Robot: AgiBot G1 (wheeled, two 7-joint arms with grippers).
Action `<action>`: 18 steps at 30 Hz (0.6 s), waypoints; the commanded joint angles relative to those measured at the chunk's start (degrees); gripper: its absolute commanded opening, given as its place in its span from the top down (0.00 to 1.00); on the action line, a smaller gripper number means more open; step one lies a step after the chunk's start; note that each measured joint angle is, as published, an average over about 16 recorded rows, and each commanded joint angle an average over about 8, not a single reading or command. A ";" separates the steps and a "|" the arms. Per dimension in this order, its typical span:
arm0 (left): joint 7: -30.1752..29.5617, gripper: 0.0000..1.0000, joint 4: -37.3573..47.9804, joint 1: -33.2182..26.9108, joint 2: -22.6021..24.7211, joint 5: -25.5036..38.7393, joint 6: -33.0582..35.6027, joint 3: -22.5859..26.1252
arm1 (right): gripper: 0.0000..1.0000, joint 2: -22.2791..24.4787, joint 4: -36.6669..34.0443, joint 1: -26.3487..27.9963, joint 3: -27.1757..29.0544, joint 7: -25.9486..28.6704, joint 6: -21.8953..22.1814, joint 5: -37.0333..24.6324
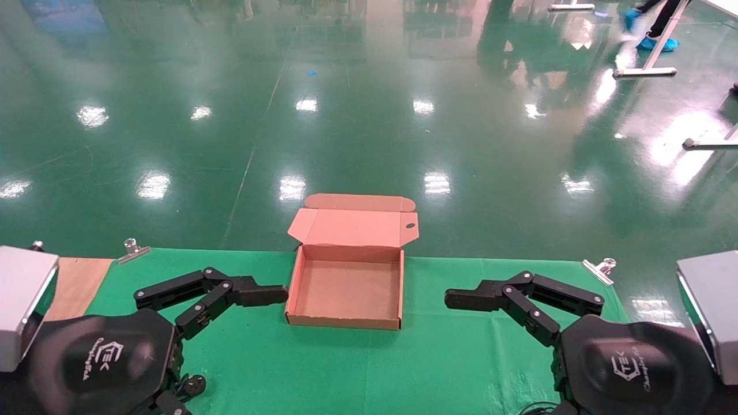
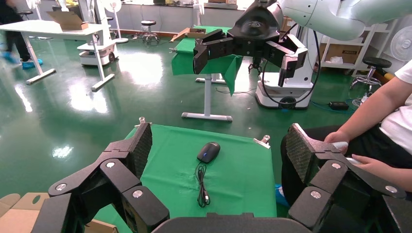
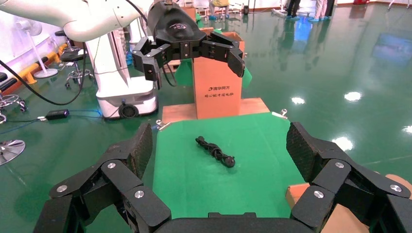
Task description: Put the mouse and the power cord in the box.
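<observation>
- Grippers first: the left gripper [image 1: 277, 294] hovers just beside the box [image 1: 346, 323], on the box's left, its fingers reaching toward the box wall without touching it.
- In the left wrist view that gripper [image 2: 221, 145] stands wide open – nothing between its two ribbed pads.
- On the opposite side of the box the right gripper [image 1: 455, 298] mirrors it, near the box's right wall and apart from it.
- From its own wrist camera the right gripper [image 3: 221, 145] is likewise spread wide and holds nothing.
- Between the two grippers the box sits open on the green cloth [image 1: 438, 357], its tray bare and its hinged lid folded back on the far side, a small cut-out hole in the flap.
- Past the box, on the right gripper's side, the mouse [image 2: 208, 151] lies on the cloth with its thin cable trailing from it – seen only in the left wrist view.
- On the other side of the box, beyond the left gripper, the power cord [image 3: 215, 151] lies bundled on the cloth, plug end inward; it shows whole only in the right wrist view.
- Metal clips [image 1: 599, 268] pin the cloth at its far corners, well apart from the box.
</observation>
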 commanded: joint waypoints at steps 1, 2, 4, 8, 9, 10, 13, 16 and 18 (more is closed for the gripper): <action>0.00 0.00 0.00 0.00 0.00 0.00 0.00 0.00 | 0.00 0.00 0.00 0.00 0.00 0.00 0.00 0.00; 0.00 0.00 0.00 0.00 0.00 0.00 0.00 0.00 | 0.00 0.00 0.00 0.00 0.00 0.00 0.00 0.00; 0.00 0.00 0.00 0.00 0.00 0.00 0.00 0.00 | 0.00 0.00 0.00 0.00 0.00 0.00 0.00 0.00; 0.00 0.00 0.00 0.00 0.00 0.00 0.00 0.00 | 0.00 0.00 0.00 0.00 0.00 0.00 0.00 0.00; 0.00 0.00 0.00 0.00 0.00 0.00 0.00 0.00 | 0.00 0.00 0.00 0.00 0.00 0.00 0.00 0.00; 0.00 0.00 0.00 0.00 0.00 0.00 0.00 0.00 | 0.00 0.00 0.00 0.00 0.00 0.00 0.00 0.00; 0.00 0.00 0.00 0.00 0.00 0.00 0.00 0.00 | 0.00 0.00 0.00 0.00 0.00 0.00 0.00 0.00; 0.00 0.00 0.00 0.00 0.00 0.00 0.00 0.00 | 0.00 0.00 0.00 0.00 0.00 0.00 0.00 0.00; 0.00 0.00 0.00 0.00 0.00 0.00 0.00 0.00 | 0.00 0.00 0.00 0.00 0.00 0.00 0.00 0.00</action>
